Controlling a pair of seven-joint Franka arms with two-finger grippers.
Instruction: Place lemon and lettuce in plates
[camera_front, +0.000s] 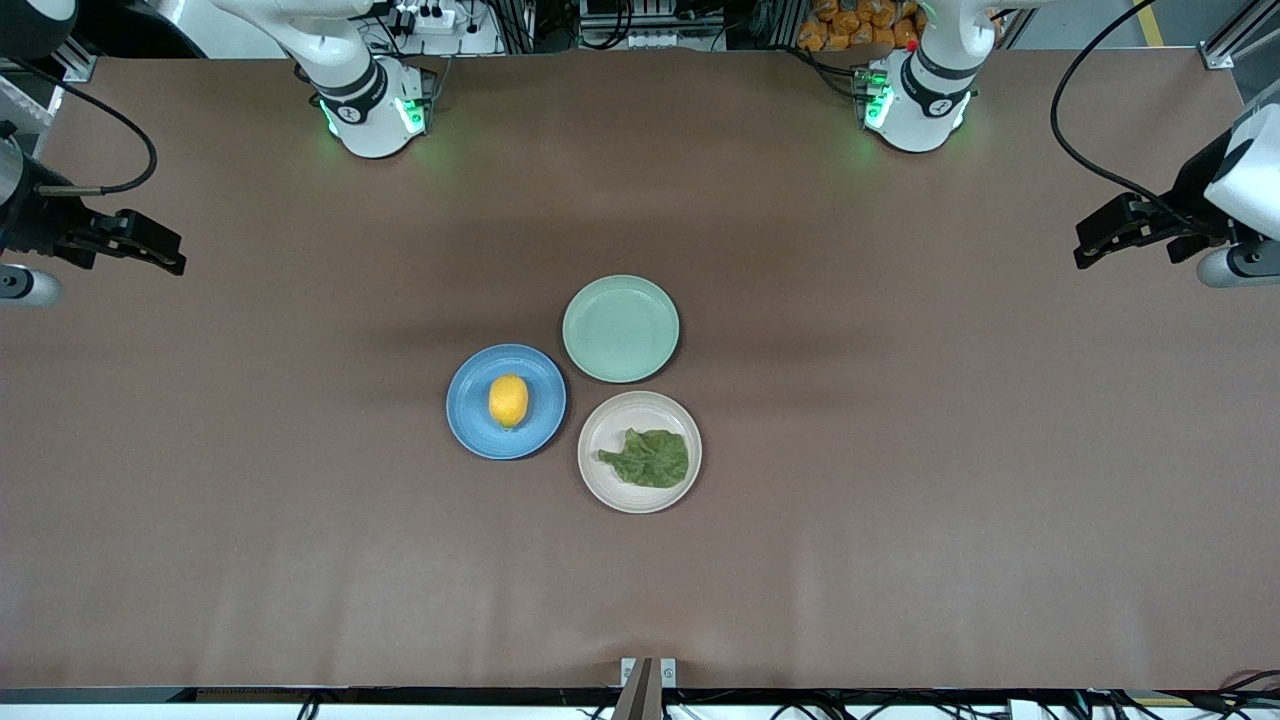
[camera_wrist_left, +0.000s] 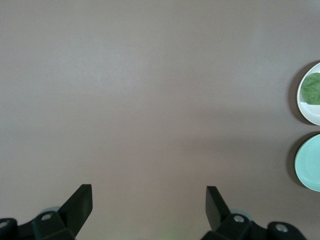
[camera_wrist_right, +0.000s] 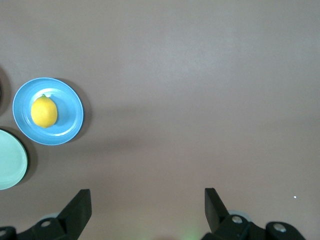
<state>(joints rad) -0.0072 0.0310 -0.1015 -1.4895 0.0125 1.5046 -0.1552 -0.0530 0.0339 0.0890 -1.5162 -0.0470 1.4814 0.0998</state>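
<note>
The lemon (camera_front: 508, 401) lies in the blue plate (camera_front: 470, 418) near the table's middle; both also show in the right wrist view, lemon (camera_wrist_right: 44, 111) on plate (camera_wrist_right: 70, 125). The lettuce (camera_front: 650, 458) lies in the cream-white plate (camera_front: 600, 480), nearer the front camera; the left wrist view shows the leaf (camera_wrist_left: 313, 89) on that plate (camera_wrist_left: 305, 107). My right gripper (camera_front: 165, 256) is open and empty, held up over the right arm's end of the table (camera_wrist_right: 148, 199). My left gripper (camera_front: 1095, 245) is open and empty over the left arm's end (camera_wrist_left: 149, 197).
A pale mint-green plate (camera_front: 620, 329) stands empty beside the two others, farther from the front camera; it shows in the left wrist view (camera_wrist_left: 310, 162) and the right wrist view (camera_wrist_right: 9, 160). Brown table (camera_front: 900, 500) all around.
</note>
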